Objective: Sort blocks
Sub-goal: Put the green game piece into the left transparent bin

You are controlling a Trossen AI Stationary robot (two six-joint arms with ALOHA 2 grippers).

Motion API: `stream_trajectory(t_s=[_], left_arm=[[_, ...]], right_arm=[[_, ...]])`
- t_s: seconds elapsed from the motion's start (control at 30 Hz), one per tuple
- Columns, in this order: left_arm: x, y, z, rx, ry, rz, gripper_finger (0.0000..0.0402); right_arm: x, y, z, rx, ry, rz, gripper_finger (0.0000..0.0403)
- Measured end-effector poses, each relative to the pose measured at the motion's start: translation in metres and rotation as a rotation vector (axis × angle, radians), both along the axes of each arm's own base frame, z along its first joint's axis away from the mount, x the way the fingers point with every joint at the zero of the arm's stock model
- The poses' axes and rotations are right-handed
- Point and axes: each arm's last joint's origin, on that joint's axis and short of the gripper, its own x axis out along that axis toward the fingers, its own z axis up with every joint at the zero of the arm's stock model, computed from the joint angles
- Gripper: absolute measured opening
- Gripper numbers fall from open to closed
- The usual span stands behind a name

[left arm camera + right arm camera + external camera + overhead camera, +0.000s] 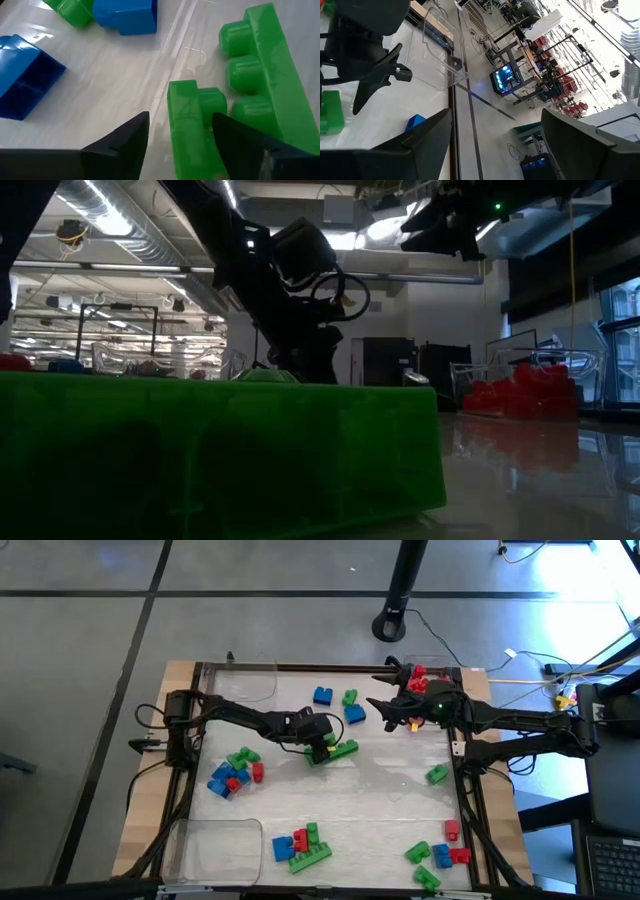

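The small green block (187,125) sits between the two fingers of our left claw (180,145), lying on the tabletop (390,790) near the middle, with a long green studded block (260,85) just beside it on the outer side of one finger. Our left claw stands open around the small block, its fingers not yet pressing on it as far as we can tell. We judge the main risk to be that finger: it comes down very near the long block, so closing could nudge or pinch both pieces, or push the small one askew so it slips out on lifting. Two blue blocks (25,75) lie farther ahead of the claw, well clear. Our right claw (400,712) hangs open and empty above the tabletop's far right part, near a tray holding red blocks (418,676); we see little chance of the arms meeting.
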Motion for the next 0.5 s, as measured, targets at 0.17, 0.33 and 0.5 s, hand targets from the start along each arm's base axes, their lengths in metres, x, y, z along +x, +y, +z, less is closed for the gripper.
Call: stream_trajectory(t_s=[0.17, 0.33, 0.5], left_arm=[[0.0002, -0.0001, -0.0004, 0.015, 0.007, -0.021, 0.0158], [0.0004, -0.0002, -0.0002, 0.04, 0.017, -0.051, 0.0104], [0.0007, -0.0024, -0.0004, 0.055, 0.024, -0.072, 0.0063]], right_arm=[[0.0, 0.0, 0.0001, 0.0, -0.001, 0.0, 0.0309], [0.0, 0.0, 0.0001, 0.0, -0.001, 0.0, 0.0309], [0.0, 0.0, 0.0001, 0.0, -0.001, 0.0, 0.0309]])
